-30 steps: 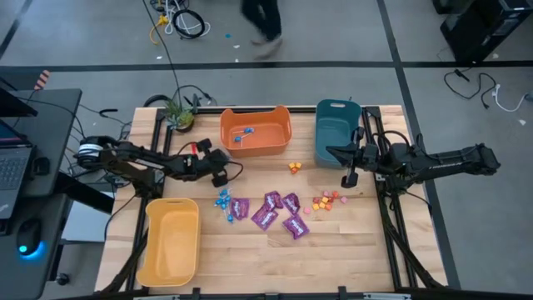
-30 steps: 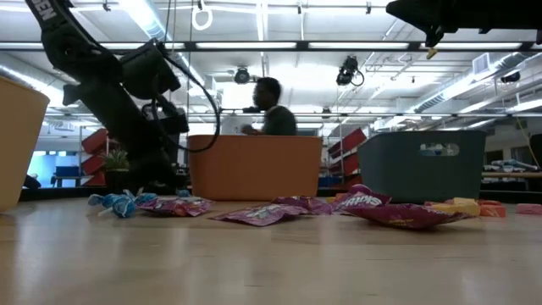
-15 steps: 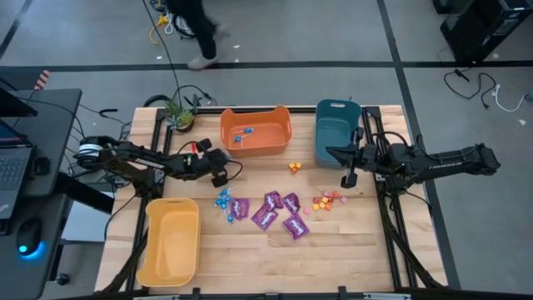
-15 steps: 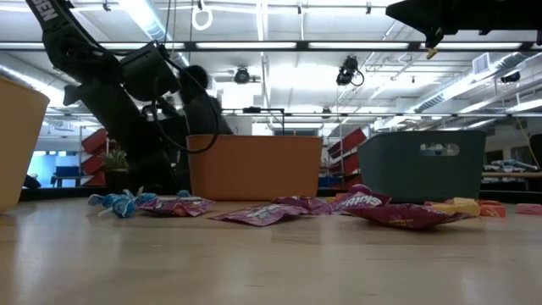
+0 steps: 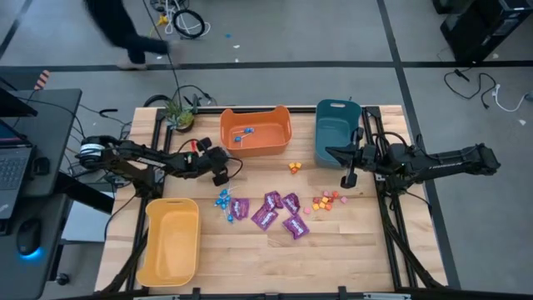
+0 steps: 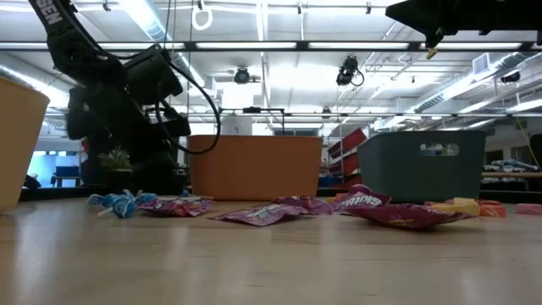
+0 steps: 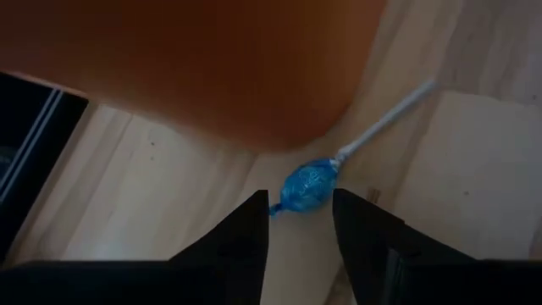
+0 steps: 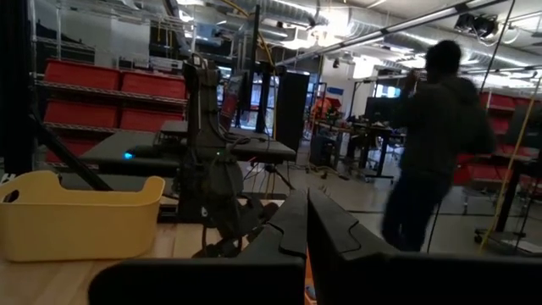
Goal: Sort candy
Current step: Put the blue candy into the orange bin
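Observation:
The candy lies mid-table: purple packets (image 5: 275, 212), a clump of blue lollipops (image 5: 225, 200) and small orange and red pieces (image 5: 326, 200). My left gripper (image 5: 223, 172) stands low by the left end of the orange bin (image 5: 283, 133). It is open in the left wrist view (image 7: 301, 203). One blue lollipop (image 7: 306, 186) lies on the wood between its fingertips, with a gap on each side and its stick pointing away. My right gripper (image 5: 348, 177) hangs raised beside the teal bin (image 5: 333, 108), shut (image 8: 306, 229) and holding nothing.
A few blue lollipops (image 5: 241, 133) lie inside the orange bin. A yellow bin (image 5: 152, 242) stands at the near left. A few small pieces (image 5: 294, 167) lie in front of the orange bin. A small plant (image 5: 177, 112) sits at the far left corner. Bare wood runs along the near edge.
Neither arm has visibly moved. A person on the floor beyond the table's far edge has walked toward the left.

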